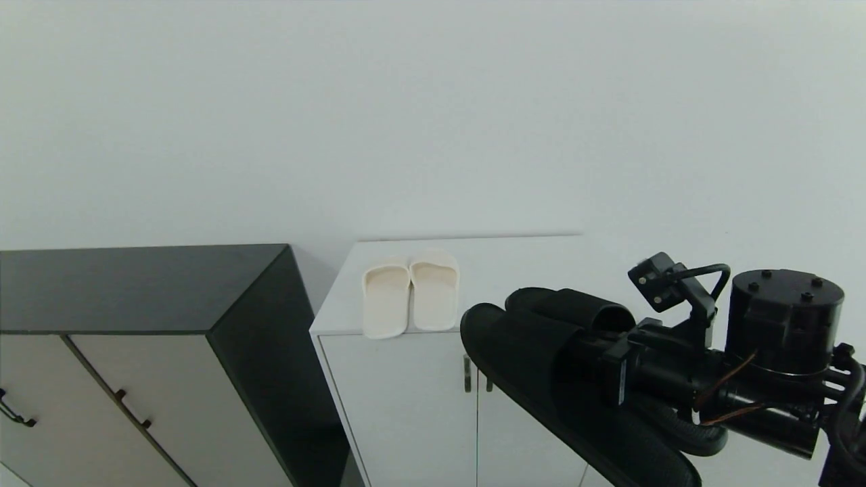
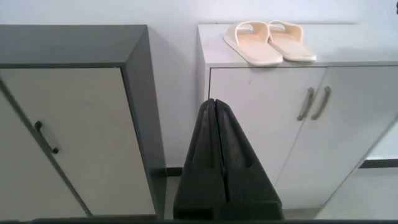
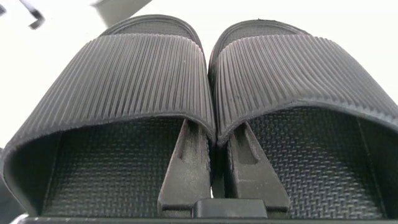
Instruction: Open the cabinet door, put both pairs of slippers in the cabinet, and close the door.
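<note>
Black ribbed rubber slippers [image 1: 541, 352] hang before the closed white two-door cabinet [image 1: 406, 406], inner edges pinched in my right gripper [image 3: 214, 155]; my left gripper [image 2: 216, 149] is closed, empty.

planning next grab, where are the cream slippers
Head view: the cream slippers sit side by side atop the white cabinet, near its front left corner.

Home hallway (cabinet [image 1: 399, 406], cream slippers [image 1: 411, 292])
</note>
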Robot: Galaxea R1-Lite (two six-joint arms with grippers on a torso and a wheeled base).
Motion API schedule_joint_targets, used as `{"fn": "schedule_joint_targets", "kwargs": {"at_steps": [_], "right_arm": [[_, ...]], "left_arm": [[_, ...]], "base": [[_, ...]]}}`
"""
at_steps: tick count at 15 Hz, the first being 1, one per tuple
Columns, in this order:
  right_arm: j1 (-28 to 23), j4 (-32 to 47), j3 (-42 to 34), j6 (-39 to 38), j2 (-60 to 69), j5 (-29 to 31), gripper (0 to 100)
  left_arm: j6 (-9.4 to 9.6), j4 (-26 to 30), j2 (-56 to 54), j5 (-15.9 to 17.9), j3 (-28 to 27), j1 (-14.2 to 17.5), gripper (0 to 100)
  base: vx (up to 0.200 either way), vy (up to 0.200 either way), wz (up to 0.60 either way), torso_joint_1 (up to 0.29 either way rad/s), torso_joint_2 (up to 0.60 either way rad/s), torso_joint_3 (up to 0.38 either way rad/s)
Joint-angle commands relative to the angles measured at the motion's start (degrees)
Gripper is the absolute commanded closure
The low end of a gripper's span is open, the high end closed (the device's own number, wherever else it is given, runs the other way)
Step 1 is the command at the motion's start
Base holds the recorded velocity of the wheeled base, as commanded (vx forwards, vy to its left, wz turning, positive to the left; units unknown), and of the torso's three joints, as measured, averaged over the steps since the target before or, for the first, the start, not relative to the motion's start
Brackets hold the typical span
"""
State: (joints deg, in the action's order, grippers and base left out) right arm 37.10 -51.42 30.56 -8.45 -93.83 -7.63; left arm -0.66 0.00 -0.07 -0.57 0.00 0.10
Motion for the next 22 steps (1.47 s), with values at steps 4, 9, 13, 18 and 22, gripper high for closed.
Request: {"fn": "schedule_joint_targets", "kwargs": {"at_steps": [4,9,13,18,22], "right_arm": [[0.3,-0.2,-1.0,-0.2,0.3,-1.1,100],[0.3,-0.3,-3.0,-0.1,1.8,-5.1,100],[0.3,-0.3,-3.0,-0.1,1.9,-5.4,100],[0.3,-0.3,-3.1,-0.1,1.8,-5.4,100],[0.1,-7.6,-4.6,-0.2,-0.7,-5.4,100]], "left_arm": [[-0.04,0.0,0.1,0.0,0.0,0.0,100],[0.04,0.0,0.1,0.0,0.0,0.0,100],[0.04,0.0,0.1,0.0,0.0,0.0,100],[0.04,0.0,0.1,0.0,0.0,0.0,100],[-0.04,0.0,0.1,0.0,0.0,0.0,100]], "base": [[-0.150,0.000,0.00,-0.001,0.00,0.001],[0.000,0.000,0.00,0.000,0.00,0.000],[0.000,-0.150,0.00,0.002,0.00,0.005],[0.000,-0.200,0.00,0.004,0.00,0.004],[0.000,-0.050,0.00,-0.001,0.00,-0.001]]}}
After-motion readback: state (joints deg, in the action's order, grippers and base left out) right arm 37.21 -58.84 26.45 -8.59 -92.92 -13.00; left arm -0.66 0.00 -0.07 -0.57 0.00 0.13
